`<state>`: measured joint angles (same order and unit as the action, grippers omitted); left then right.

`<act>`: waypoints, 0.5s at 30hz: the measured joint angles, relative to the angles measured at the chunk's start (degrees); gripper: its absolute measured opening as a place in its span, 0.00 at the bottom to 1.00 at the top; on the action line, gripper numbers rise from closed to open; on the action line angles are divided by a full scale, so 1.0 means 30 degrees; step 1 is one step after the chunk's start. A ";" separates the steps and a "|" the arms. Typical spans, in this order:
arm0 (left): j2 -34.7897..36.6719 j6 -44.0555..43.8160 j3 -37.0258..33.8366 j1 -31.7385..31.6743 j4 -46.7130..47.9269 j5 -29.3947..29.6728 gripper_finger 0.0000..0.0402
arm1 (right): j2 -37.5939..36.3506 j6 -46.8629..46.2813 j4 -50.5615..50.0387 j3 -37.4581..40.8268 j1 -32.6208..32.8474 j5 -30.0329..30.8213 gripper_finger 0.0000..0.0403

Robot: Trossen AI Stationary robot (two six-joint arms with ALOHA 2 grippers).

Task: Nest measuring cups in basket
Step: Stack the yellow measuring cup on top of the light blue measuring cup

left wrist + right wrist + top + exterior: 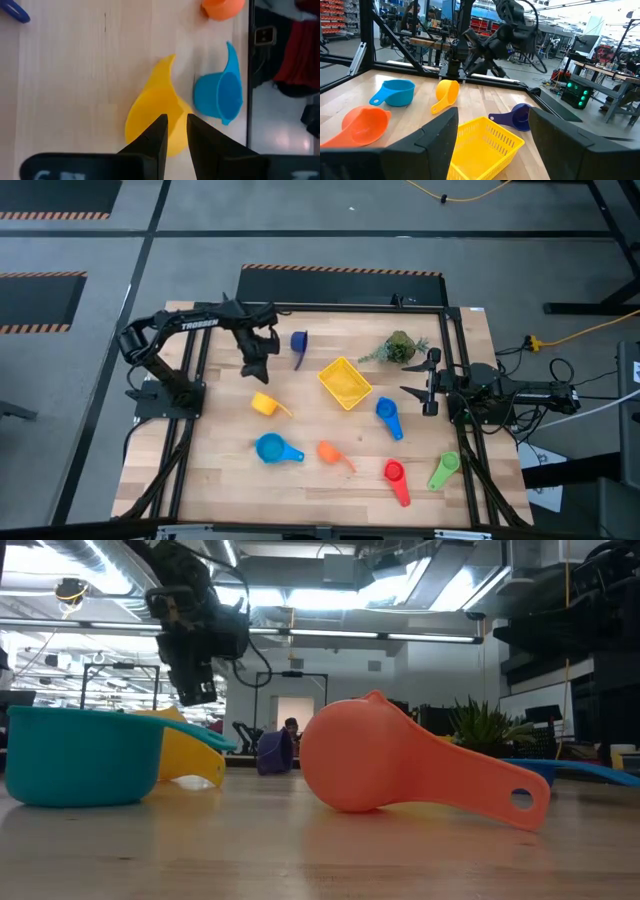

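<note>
Yellow measuring cup lies left of the basket, directly under the left gripper, fingers narrowly parted and empty; right gripper waits partly open.

Pale wood-grain table; smooth plastic measuring cups; lattice-walled plastic basket.

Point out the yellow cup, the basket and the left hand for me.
yellow cup (263,403): high view, on its bowl.
basket (345,382): high view, on its mesh floor.
left hand (174,131): left wrist view, midway between its fingertips, above the yellow cup.
</note>
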<state>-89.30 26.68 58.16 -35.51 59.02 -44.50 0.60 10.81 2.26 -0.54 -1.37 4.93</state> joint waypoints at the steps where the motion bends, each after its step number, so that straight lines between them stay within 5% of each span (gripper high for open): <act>1: 0.0000 0.0394 -0.0221 0.0000 -0.0003 0.0027 0.16 | 0.0000 0.0000 0.0000 0.0002 -0.0003 0.0000 0.62; 15: -0.0007 0.2346 -0.2367 0.0608 -0.1641 -0.1453 0.16 | 0.0000 0.0000 0.0000 0.0001 0.0000 0.0000 0.62</act>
<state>-89.32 33.71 51.05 -33.68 54.10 -48.86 0.60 10.81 2.26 -0.54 -1.37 4.93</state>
